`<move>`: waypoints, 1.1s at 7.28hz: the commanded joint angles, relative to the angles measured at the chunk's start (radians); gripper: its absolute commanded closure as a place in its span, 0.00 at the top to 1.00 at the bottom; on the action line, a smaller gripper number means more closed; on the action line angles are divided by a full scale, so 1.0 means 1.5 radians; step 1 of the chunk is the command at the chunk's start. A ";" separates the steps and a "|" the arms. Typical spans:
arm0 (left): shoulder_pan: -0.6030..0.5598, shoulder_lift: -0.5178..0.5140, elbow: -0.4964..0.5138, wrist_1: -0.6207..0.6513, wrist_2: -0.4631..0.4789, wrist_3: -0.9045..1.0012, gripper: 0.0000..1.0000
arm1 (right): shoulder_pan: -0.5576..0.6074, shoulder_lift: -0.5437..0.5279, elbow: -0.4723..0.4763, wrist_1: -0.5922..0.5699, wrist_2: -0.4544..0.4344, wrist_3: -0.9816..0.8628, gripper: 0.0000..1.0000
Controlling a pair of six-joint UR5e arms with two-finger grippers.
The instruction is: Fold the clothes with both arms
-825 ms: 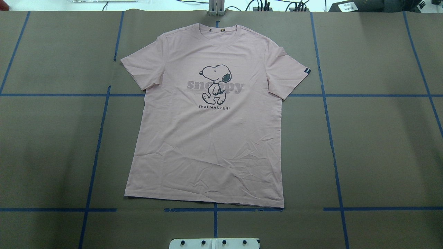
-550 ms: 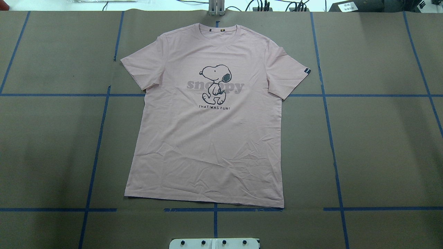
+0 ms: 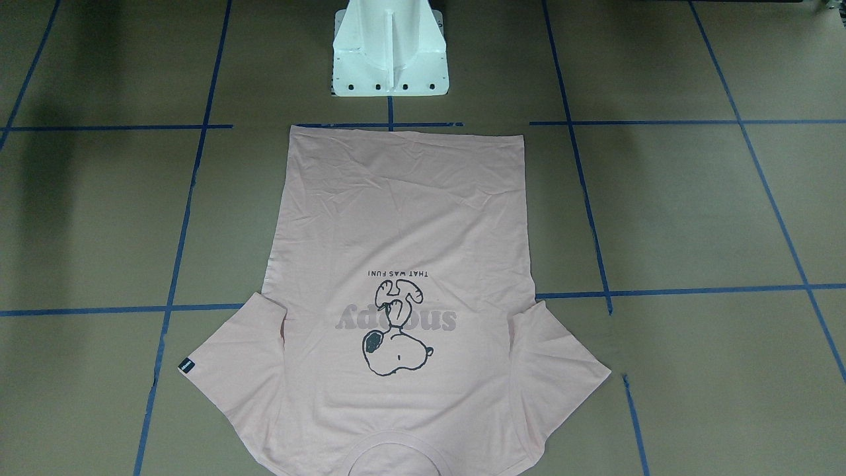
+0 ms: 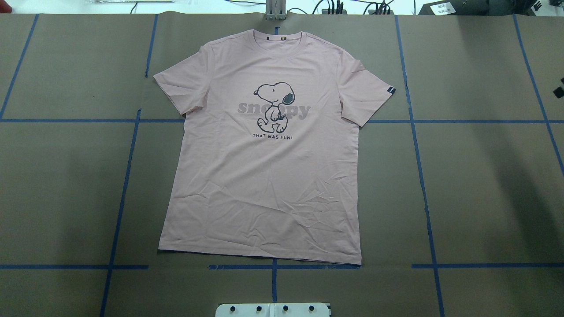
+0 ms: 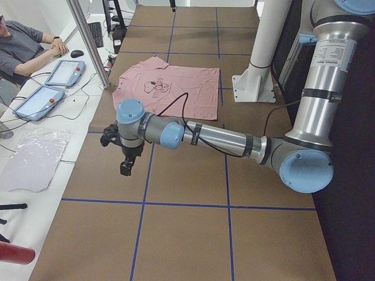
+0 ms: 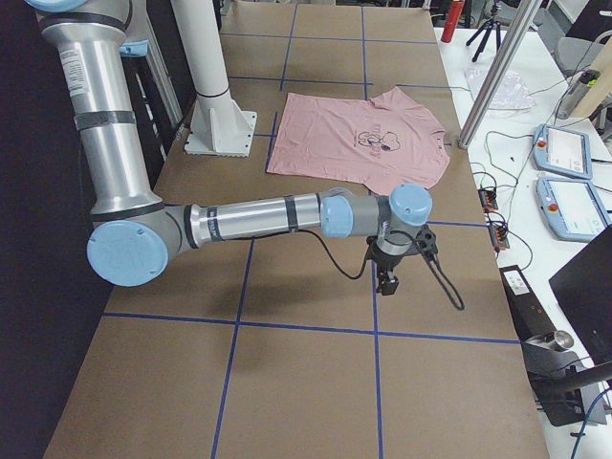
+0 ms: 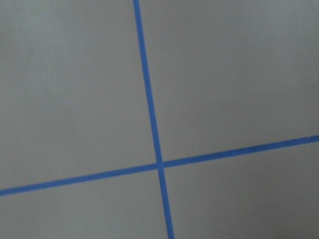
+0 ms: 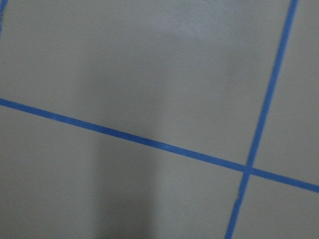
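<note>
In the front-facing view, the T-shirt (image 3: 403, 218) was cut off by the lower edge, through its collar. The left pincer (image 5: 126, 168) and the right pincer (image 6: 388, 284) appeared small and in the side views only, so jaw spacing could not be determined. A black fragment (image 4: 558, 91) at the overhead view's right edge was possibly the right pincer. Both wrist views of the counter (image 7: 75, 74) were blurred.

Silver-grey tubular arms (image 5: 222, 139) (light blue joint caps (image 5: 306, 171)) trailing black cables (image 6: 332, 258).
</note>
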State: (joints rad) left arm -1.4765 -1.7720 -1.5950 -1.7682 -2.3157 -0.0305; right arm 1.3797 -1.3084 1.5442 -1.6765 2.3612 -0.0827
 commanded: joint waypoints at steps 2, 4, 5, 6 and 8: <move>0.082 -0.024 0.049 -0.234 -0.036 -0.097 1.00 | -0.085 0.133 -0.077 0.102 -0.030 0.182 1.00; 0.106 -0.038 0.058 -0.260 -0.036 -0.117 1.00 | -0.185 0.154 -0.195 0.424 -0.127 0.489 1.00; 0.110 -0.067 0.092 -0.255 -0.035 -0.158 1.00 | -0.223 0.182 -0.230 0.460 -0.145 0.555 1.00; 0.118 -0.077 0.096 -0.261 -0.034 -0.230 1.00 | -0.241 0.189 -0.233 0.459 -0.181 0.557 1.00; 0.121 -0.079 0.099 -0.262 -0.028 -0.259 1.00 | -0.287 0.205 -0.241 0.460 -0.251 0.582 1.00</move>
State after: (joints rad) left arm -1.2987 -1.8850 -1.4509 -2.1595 -2.3635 -0.3875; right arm 0.9892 -1.0215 1.1940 -0.9929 2.0368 0.7542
